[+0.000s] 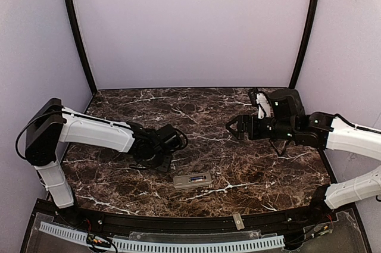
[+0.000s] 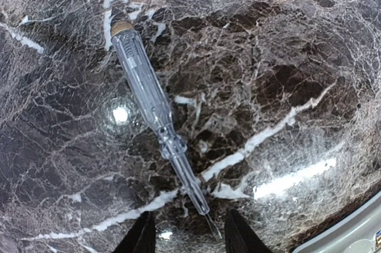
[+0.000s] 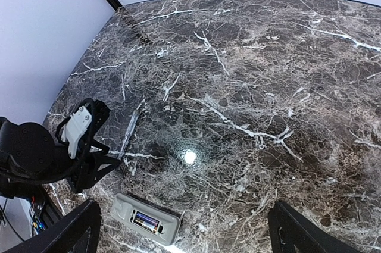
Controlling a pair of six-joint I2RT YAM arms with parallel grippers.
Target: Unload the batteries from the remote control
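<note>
At the near rim of the top view, low and right of centre, a short flat grey cover piece (image 1: pixel 238 221) lies on the black front edge. Just beyond it the remote control (image 1: pixel 192 180) lies flat on the dark marble table (image 1: pixel 262 169), at bottom centre, back side up and its recess uncovered. The right wrist view shows it at the lower left (image 3: pixel 146 220) with two batteries (image 3: pixel 146 222) seated inside. Neither gripper touches it.

Left of and a little above the remote, the left gripper (image 1: pixel 162 165) points down at the marble. In its own view the two fingers (image 2: pixel 143 236) stand moderately apart at the bottom edge, holding nothing. A clear-handled screwdriver (image 2: pixel 152 101) lies slanted from its brass cap at upper left down to its metal tip, which ends in the gap between the fingertips. Whether they touch it cannot be told.

Farther back, at centre right, the right gripper (image 1: pixel 232 128) hangs above the table, pointing left. Its fingers (image 3: pixel 77 229) sit at opposite bottom corners of its wrist view, spread wide and empty.
</note>
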